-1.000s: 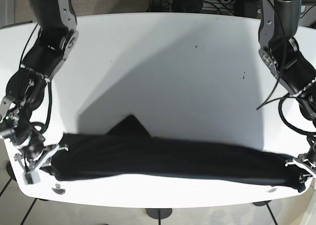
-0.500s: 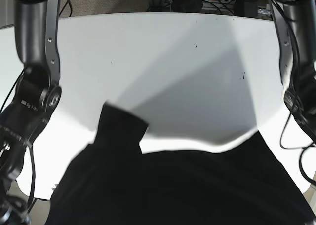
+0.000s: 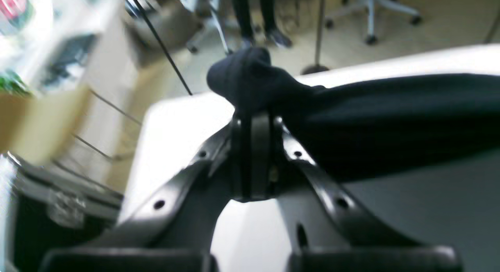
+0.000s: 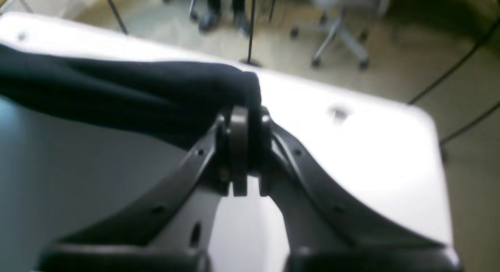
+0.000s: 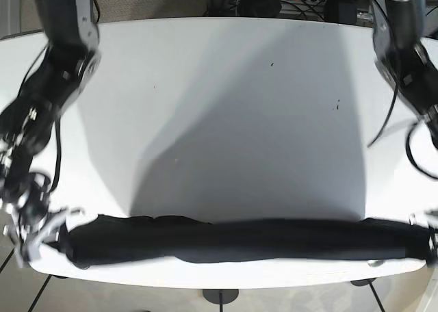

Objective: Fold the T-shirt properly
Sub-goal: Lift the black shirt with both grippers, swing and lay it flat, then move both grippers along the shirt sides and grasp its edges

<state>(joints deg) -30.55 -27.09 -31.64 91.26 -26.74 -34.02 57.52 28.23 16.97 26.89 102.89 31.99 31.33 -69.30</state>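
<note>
Both ends of the T-shirt point(image 5: 239, 240) were held: the left gripper point(image 3: 252, 154) was seen with its jaws clamped on a bunched end of the cloth, and the right gripper point(image 4: 242, 147) with its jaws closed on the opposite end. In the base view the left gripper lay at the right edge of the scene, mostly out of frame, and the right gripper point(image 5: 37, 233) at the left edge.

Little of the folding could be judged as done. The garment hung in the air between the grippers, seen nearly edge-on as one long, narrow dark band, and no flat, squared fold was visible; whether layers had been neatly doubled inside the band could not be told. Spreading, aligning and further folds were judged to remain.

The shirt was found in the air along the near edge of the white counter point(image 5: 226, 107), stretched between the two grippers. Its long axis ran left to right, roughly parallel to that near edge, with one end toward each side of the scene. Collar and hem could not be told apart, so no facing direction could be given.
</note>
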